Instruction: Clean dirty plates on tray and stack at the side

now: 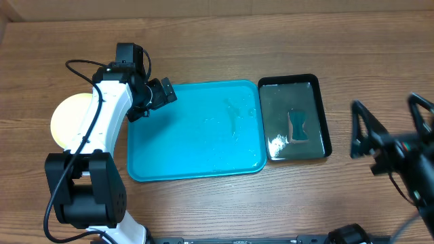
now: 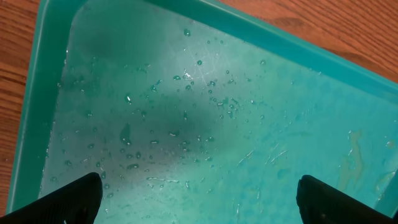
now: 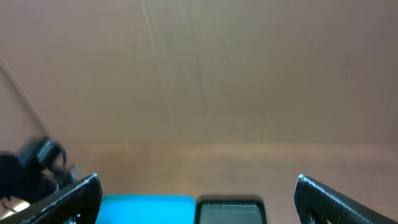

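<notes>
The left gripper (image 1: 161,93) hangs wide and empty over the left end of the wet tray (image 1: 196,156). A pale yellow plate (image 1: 68,118) lies on the table (image 1: 224,41) left of the tray. The right gripper (image 1: 390,129), also wide and empty, hovers far right.

no readable text, labels or numbers, perhaps too blurred to show

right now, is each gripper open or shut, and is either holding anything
left gripper: open, holding nothing, above the wet tray
right gripper: open, holding nothing
</notes>
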You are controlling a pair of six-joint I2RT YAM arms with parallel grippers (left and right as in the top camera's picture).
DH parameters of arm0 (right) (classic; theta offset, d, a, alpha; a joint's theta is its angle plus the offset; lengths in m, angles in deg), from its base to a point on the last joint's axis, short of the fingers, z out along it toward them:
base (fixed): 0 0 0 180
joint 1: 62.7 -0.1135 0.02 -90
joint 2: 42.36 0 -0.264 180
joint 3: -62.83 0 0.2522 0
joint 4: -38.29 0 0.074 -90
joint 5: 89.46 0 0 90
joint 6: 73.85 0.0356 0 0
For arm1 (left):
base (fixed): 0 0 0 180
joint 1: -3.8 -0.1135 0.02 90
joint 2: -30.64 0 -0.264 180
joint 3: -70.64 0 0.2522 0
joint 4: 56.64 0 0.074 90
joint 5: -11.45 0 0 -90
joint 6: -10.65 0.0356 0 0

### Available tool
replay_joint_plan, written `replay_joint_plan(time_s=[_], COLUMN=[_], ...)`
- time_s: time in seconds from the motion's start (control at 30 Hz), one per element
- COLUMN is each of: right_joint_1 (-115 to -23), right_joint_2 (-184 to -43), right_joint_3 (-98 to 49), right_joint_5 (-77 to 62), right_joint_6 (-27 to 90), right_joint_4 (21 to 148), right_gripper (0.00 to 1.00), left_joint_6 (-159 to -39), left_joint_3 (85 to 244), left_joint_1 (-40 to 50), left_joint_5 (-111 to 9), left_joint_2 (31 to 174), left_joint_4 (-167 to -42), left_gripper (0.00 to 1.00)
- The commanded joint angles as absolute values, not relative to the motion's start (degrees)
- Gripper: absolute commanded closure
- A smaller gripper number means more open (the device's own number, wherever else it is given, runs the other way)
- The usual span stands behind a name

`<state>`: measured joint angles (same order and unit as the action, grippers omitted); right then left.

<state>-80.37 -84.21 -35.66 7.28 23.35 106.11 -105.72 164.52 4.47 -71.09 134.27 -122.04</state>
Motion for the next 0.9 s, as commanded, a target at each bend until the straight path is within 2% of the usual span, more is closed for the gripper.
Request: replay_joint_plan(time_s=[0.0, 0.5, 0.63, 0.87], right_joint_1=[-80.57, -71.63, -71.28, -71.26], right_joint_2=[-77.28, -51.49, -47.25, -43.53], right_joint_3=[-27.59, 24.14, 32.80, 41.98], right_joint_5=[8.22, -1.79, -2.07, -2.03], right_joint_6=[21.93, 21.93, 22.08, 22.06], right_joint_4=[100.43, 46.64, 40.19, 37.31], right_gripper=[0.00, 0.00, 0.00, 0.00], left_joint_6=[-104.63, -104.63, -104.63, -104.63], left_joint_3=[164.32, 164.32, 164.32, 164.32], left_joint_1=[4.49, 4.49, 4.49, 4.54], left_joint_5=[-71.48, -71.48, -71.48, -71.48], left_joint_2=[134.47, 134.47, 134.47, 134.47], left_joint_4=[-121.97, -121.99, -121.99, -121.99], left_gripper=[0.00, 0.00, 0.00, 0.00])
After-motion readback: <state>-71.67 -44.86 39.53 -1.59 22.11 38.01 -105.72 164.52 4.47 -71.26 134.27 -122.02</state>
